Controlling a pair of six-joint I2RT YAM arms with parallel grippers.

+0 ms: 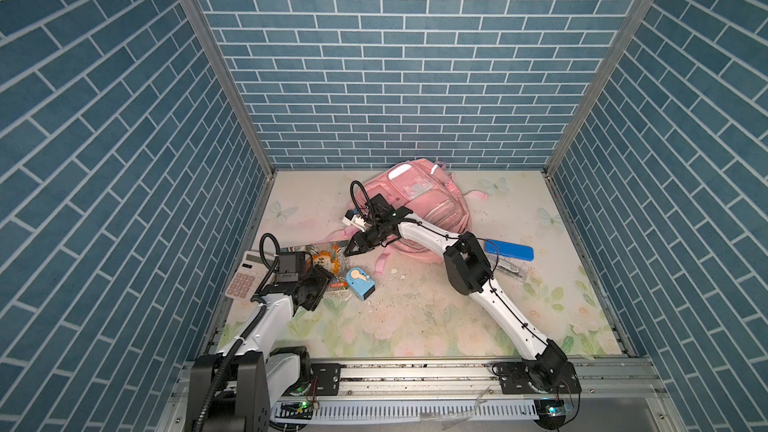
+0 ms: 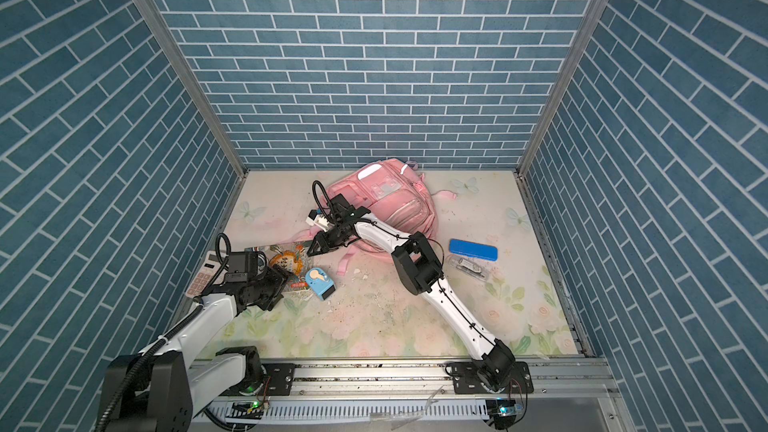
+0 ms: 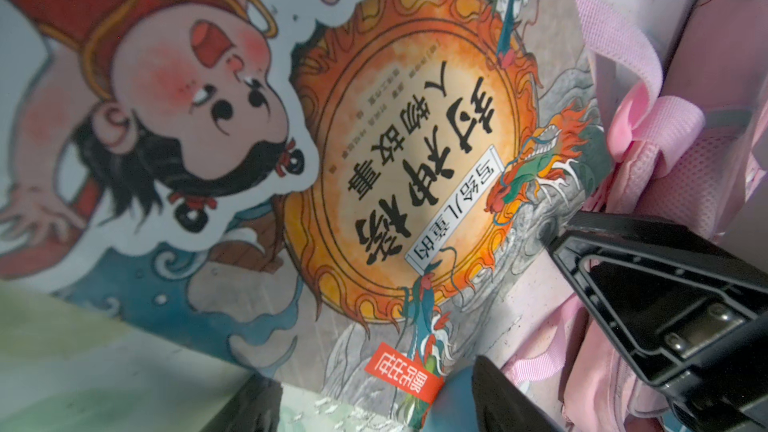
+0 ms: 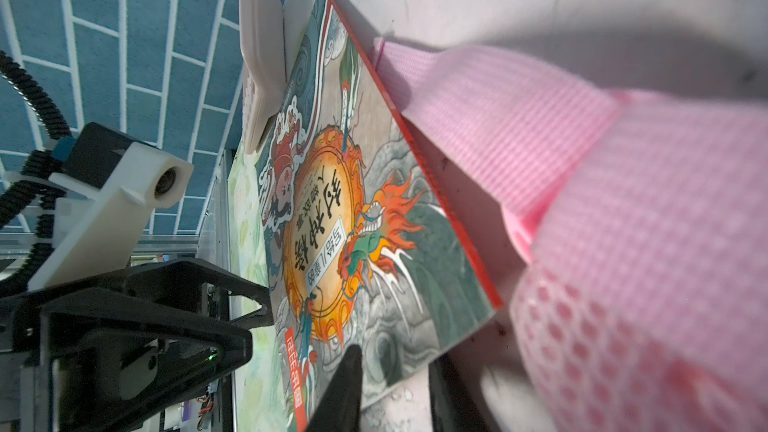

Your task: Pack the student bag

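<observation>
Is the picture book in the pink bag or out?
Out: the picture book lies cover up on the table beside the student bag, with the right gripper at its corner.

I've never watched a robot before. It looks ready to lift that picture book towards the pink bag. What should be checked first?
1. Right gripper holds the picture book: cannot tell. Its jaws straddle one corner, but a firm hold is not visible.
2. Left gripper free of the book: ok. It is open, with the fingers wide apart at the book's near edge.
3. Pink strap clear of the book: not ok. It lies against the book's red edge.
4. Student bag opened for packing: cannot tell.
</observation>
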